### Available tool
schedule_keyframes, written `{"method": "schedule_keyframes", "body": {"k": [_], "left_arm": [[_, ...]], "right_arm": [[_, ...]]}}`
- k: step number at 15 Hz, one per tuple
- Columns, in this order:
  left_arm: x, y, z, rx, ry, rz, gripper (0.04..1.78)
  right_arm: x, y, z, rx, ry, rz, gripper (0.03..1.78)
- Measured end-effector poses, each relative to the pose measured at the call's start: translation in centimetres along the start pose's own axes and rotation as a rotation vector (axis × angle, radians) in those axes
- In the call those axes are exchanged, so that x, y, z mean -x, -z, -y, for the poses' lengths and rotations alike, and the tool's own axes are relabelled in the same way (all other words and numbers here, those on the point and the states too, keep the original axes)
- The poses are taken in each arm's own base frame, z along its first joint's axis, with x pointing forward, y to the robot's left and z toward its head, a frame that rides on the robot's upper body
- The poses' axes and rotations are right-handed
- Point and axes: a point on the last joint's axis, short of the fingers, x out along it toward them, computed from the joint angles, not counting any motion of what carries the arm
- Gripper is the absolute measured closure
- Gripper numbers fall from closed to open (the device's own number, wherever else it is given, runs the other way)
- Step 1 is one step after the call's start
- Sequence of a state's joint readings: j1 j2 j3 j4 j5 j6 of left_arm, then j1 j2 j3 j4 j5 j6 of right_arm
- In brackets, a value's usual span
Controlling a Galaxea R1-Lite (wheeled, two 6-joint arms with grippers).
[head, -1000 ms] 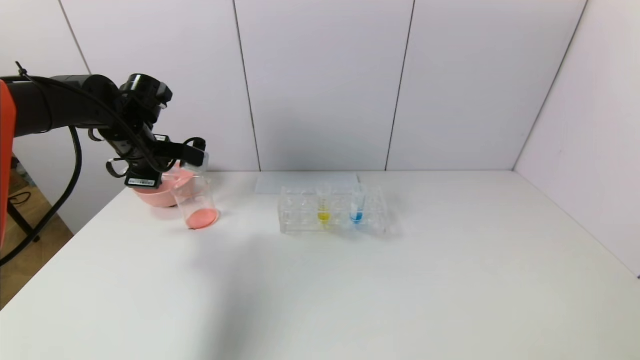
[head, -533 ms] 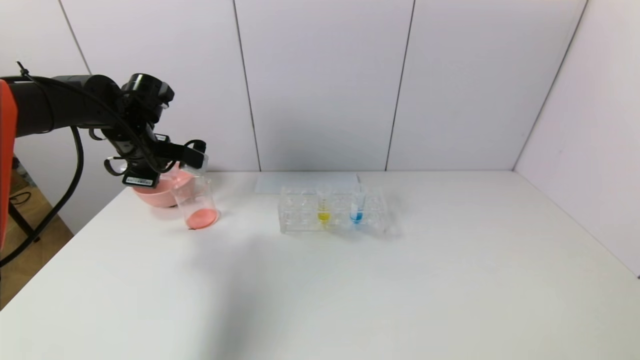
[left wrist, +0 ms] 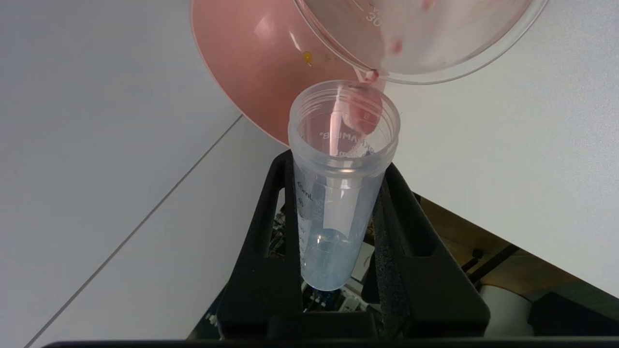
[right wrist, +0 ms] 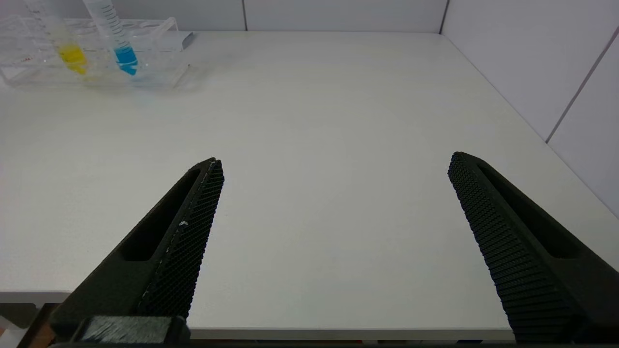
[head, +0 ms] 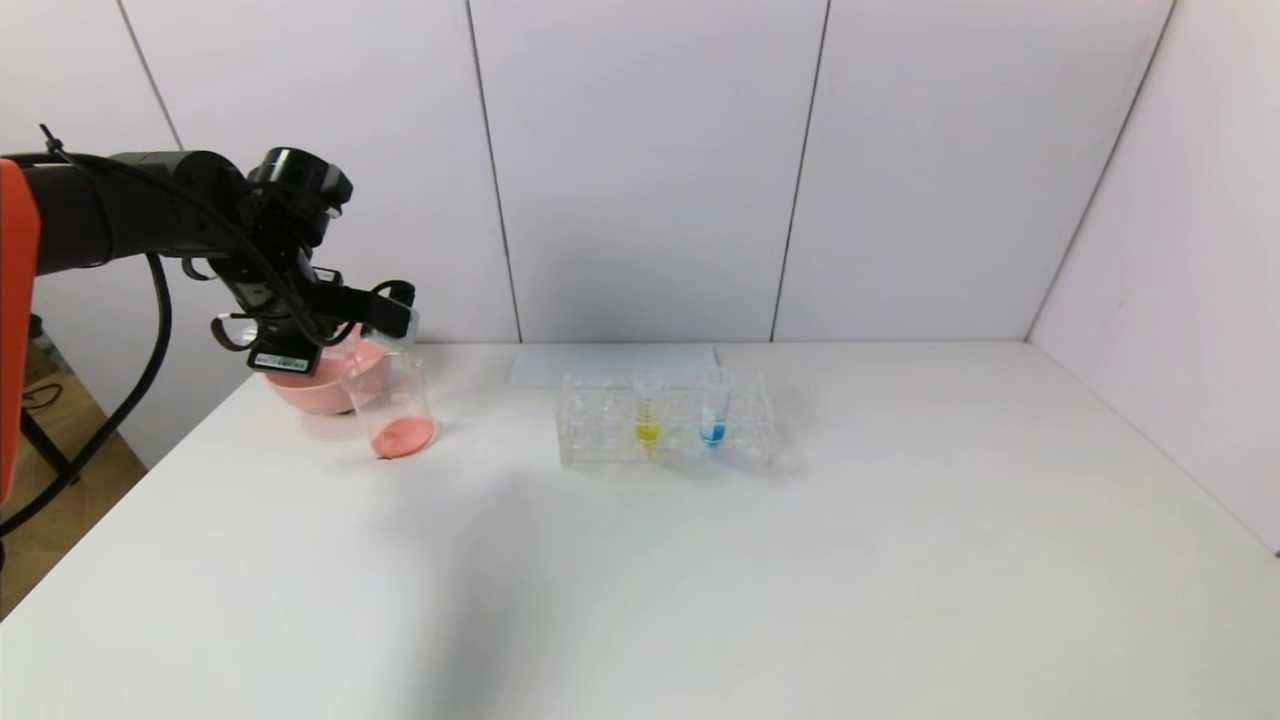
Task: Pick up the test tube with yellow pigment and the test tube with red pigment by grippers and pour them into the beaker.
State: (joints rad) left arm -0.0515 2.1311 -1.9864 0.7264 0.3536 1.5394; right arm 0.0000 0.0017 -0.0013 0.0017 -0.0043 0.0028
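My left gripper (head: 388,303) is shut on the test tube with red pigment (head: 393,320) and holds it tipped, mouth down, just above the beaker (head: 392,405). In the left wrist view the tube (left wrist: 341,193) sits between the black fingers (left wrist: 411,227). It is nearly empty, with red traces at its mouth by the beaker's lip (left wrist: 420,43). Red-pink liquid lies in the beaker's bottom. The test tube with yellow pigment (head: 647,408) stands in the clear rack (head: 600,430). My right gripper (right wrist: 333,162) is open and empty over the table's near edge, out of the head view.
A pink bowl (head: 300,392) stands right behind the beaker at the table's left back corner. A tube with blue liquid (head: 713,410) stands in the rack beside the yellow one. A flat grey sheet (head: 610,363) lies behind the rack. Walls close the back and right.
My left wrist has stayed still. The tube stays tipped over the beaker.
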Motion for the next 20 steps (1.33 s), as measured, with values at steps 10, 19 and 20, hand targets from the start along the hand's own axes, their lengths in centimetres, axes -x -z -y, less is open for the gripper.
{"method": "schedule_keyframes", "body": {"k": [10,19,20], "left_arm": [[0.01,-0.15,0.13,0.007,0.013,0.034,1.38],[0.73,0.18,-0.05,0.243,0.032,0.293,1.38],[0.90,0.49,-0.14,0.283,0.035,0.323,1.38]], "right_arm": [[0.00,0.00,0.00,0.000,0.000,0.000,0.11],[0.00,0.00,0.00,0.000,0.000,0.000,0.11],[0.00,-0.01,0.00,0.000,0.000,0.000,0.11]]}}
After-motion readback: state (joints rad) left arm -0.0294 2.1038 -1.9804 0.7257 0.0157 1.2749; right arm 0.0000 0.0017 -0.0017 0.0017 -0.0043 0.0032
